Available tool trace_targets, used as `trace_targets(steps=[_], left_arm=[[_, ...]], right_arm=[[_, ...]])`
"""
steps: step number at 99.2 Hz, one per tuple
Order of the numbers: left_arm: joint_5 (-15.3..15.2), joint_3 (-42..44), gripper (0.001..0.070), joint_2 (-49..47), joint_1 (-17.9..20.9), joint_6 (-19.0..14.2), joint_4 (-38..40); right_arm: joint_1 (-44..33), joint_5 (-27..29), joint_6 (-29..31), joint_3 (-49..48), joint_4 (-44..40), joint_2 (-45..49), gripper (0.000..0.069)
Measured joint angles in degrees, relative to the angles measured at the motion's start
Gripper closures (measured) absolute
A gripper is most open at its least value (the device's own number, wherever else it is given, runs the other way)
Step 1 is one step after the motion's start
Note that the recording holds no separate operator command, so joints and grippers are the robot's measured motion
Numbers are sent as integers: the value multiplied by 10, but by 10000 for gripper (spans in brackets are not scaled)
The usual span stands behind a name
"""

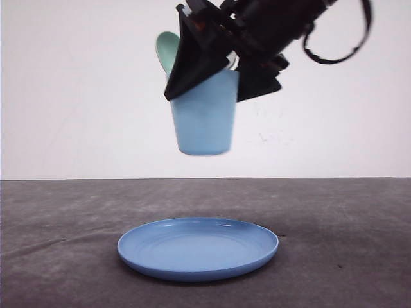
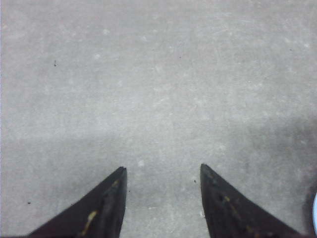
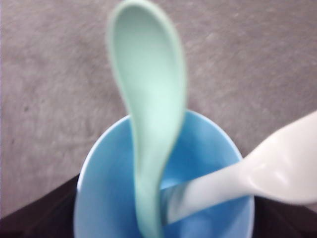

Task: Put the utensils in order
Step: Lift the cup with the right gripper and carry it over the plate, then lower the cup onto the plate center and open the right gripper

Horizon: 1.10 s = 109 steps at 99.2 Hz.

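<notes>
My right gripper (image 1: 215, 93) is shut on a light blue cup (image 1: 204, 125), one black finger on each side of its rim, and holds it in the air above the blue round plate (image 1: 198, 247). Both utensils stand in the cup. The pale mint-green spoon (image 1: 167, 48) sticks up with its bowl over the rim. In the right wrist view the spoon (image 3: 148, 99) leans on the cup's (image 3: 106, 188) inner wall, with the white spoon (image 3: 277, 171) slanting out beside it. My left gripper (image 2: 162, 168) is open over bare table with nothing between its fingers.
The plate sits on a grey table (image 1: 64, 212) in front of a white wall (image 1: 77, 96). Nothing lies on the plate. A sliver of the plate's rim (image 2: 315, 213) shows beside my left gripper.
</notes>
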Motion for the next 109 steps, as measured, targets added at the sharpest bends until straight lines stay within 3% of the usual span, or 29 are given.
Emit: trace_targets(steps=[47, 109], left_arm=[[0, 0, 431, 0, 0, 4, 0], [0, 0, 431, 0, 0, 4, -1]], right_arm=[[47, 23, 21, -171, 165, -39, 200], [50, 35, 21, -178, 267, 57, 200]])
